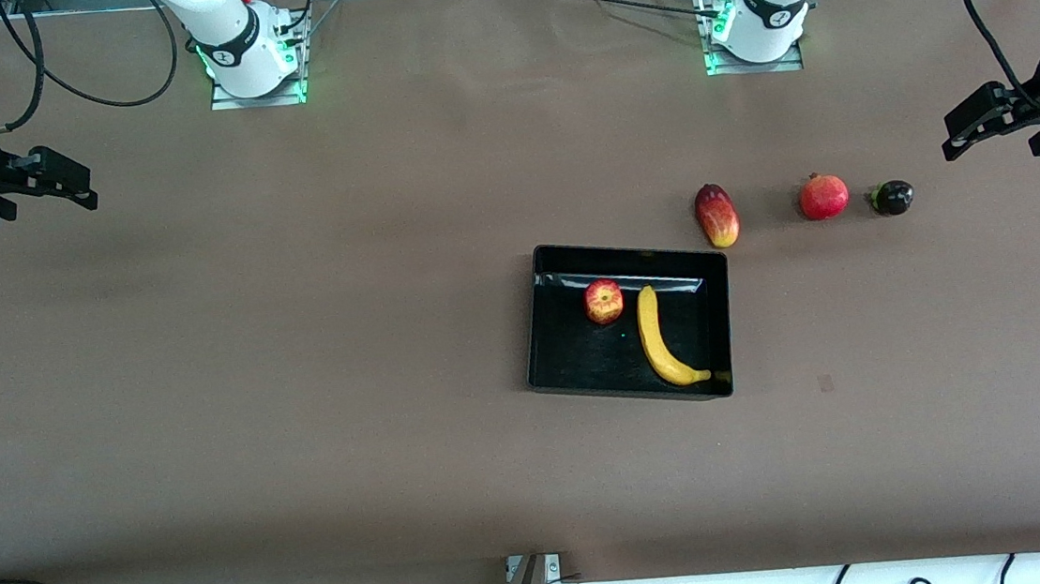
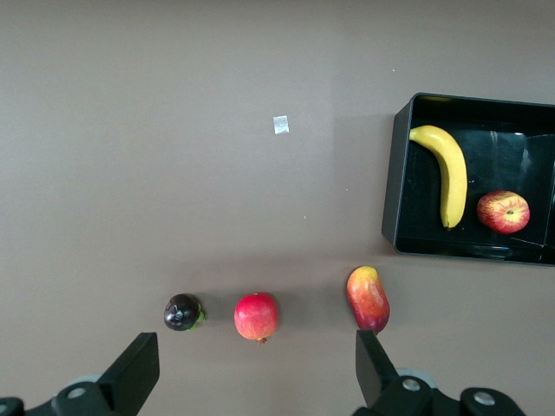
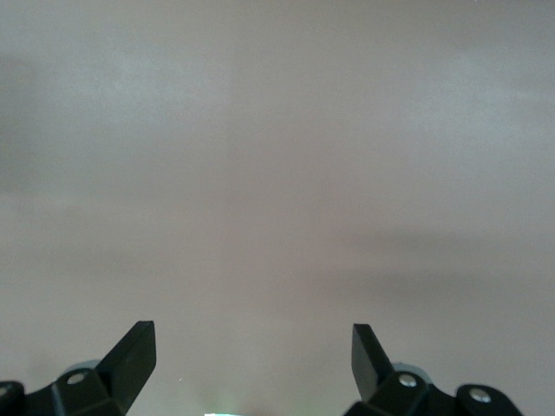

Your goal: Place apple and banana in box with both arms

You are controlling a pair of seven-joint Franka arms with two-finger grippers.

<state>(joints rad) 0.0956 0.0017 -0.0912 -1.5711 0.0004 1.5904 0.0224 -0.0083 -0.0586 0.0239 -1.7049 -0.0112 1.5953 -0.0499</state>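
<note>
Both fingers (image 2: pixel 139 368) spread, empty; red-yellow apple (image 1: pixel 604 301), curved yellow banana (image 1: pixel 661 341) in black box (image 1: pixel 632 388).

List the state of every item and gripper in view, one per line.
apple: in the box, beside the banana.
banana: lying flat in the box.
box: open-topped, holding both fruits.
elongated red-yellow fruit: on the table just outside the box.
round red fruit: on the table.
dark round fruit: on the table.
left gripper: open, empty, waiting at its end.
right gripper: open, empty, over bare table.
</note>
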